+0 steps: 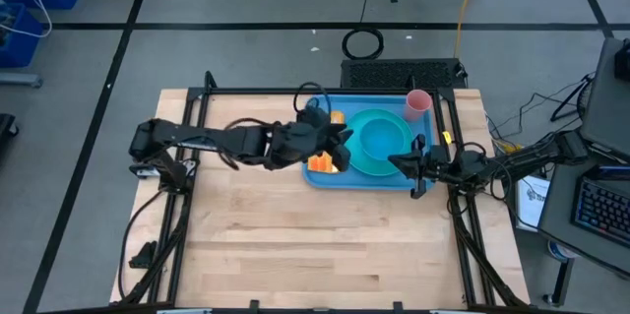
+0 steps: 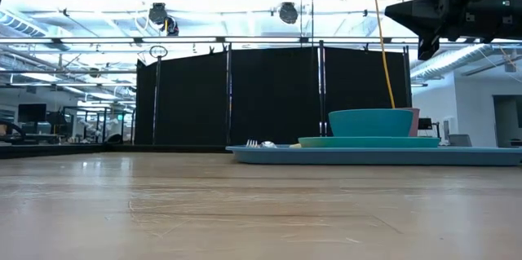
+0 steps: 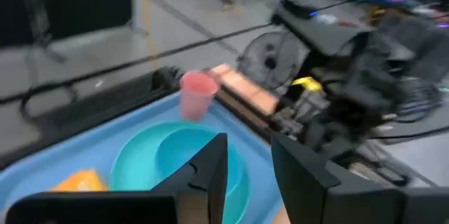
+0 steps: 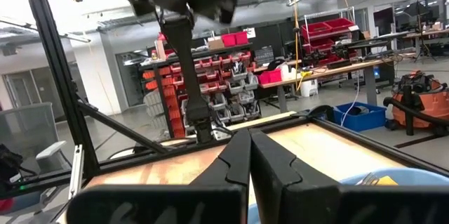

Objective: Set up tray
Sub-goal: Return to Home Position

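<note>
Tray (image 1: 369,180) sits at the far middle of the table (image 1: 295,245), loaded. A plate (image 1: 359,158) holds a bowl (image 2: 371,121), a pink cup (image 1: 418,103) stands at the far right corner, and an orange item (image 1: 322,163) lies at the near left. Fork tines (image 2: 253,143) show at the tray's left end in the low view.

Left gripper (image 1: 338,142) hangs over the tray's left half, fingers spread, nothing between them. Right gripper (image 1: 402,163) hangs above the tray's right end, fingers pressed together, empty.

The setting isn't complete; what's left for you is arranging the utensils at the tray's left end, then taking both arms home.
- Lift the left arm straight up first, then draw it back to its own side. The bowl and cup stand just ahead of it.
- Pull the right arm out away from the rim, not across the tray.
- The two grippers are near each other, so part them outward, never through the middle.
- Go slow. A clipped rim would likely shift everything on it.
</note>
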Motion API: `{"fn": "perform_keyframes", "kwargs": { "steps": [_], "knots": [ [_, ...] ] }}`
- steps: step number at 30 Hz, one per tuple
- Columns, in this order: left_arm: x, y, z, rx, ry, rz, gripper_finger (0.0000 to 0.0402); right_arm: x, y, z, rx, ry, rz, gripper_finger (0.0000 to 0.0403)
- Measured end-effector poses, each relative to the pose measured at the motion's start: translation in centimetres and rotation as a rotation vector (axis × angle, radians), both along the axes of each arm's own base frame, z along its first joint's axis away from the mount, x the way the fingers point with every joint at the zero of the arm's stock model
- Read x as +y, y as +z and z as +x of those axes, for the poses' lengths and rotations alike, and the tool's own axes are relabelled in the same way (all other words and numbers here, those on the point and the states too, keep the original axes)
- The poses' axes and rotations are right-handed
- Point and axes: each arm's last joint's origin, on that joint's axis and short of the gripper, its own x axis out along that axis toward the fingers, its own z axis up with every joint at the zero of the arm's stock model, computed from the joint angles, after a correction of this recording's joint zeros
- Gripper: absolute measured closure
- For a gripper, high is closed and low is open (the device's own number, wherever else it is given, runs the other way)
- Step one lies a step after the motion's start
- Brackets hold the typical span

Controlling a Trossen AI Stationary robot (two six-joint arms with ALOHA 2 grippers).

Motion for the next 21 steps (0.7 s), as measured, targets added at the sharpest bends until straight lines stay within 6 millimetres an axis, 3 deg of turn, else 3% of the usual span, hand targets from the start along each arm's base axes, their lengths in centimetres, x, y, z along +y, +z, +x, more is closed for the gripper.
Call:
{"fn": "perform_keyframes", "kwargs": {
  "steps": [6, 13, 18, 21],
  "knots": [
    [-0.9, 2.0, -0.8, -0.060, -0.090, 0.054, 0.0289, 0.0, -0.1, 0.0, 0.007, 0.000, -0.002, 0.0403],
    [-2.4, 1.5, -0.2, -0.041, -0.186, 0.133, 0.0289, 0.0, -0.1, 0.0, 0.008, 0.000, -0.002, 0.0403],
    [-5.8, -1.2, 0.7, -0.203, -0.378, 0.269, 0.0289, 0.0, -0.1, 0.0, 0.008, 0.000, -0.002, 0.0403],
    [-7.5, -3.2, -0.1, -0.387, -0.448, 0.333, 0.0289, 0.0, -0.1, 0.0, 0.008, 0.000, -0.002, 0.0403]
  ]
}}
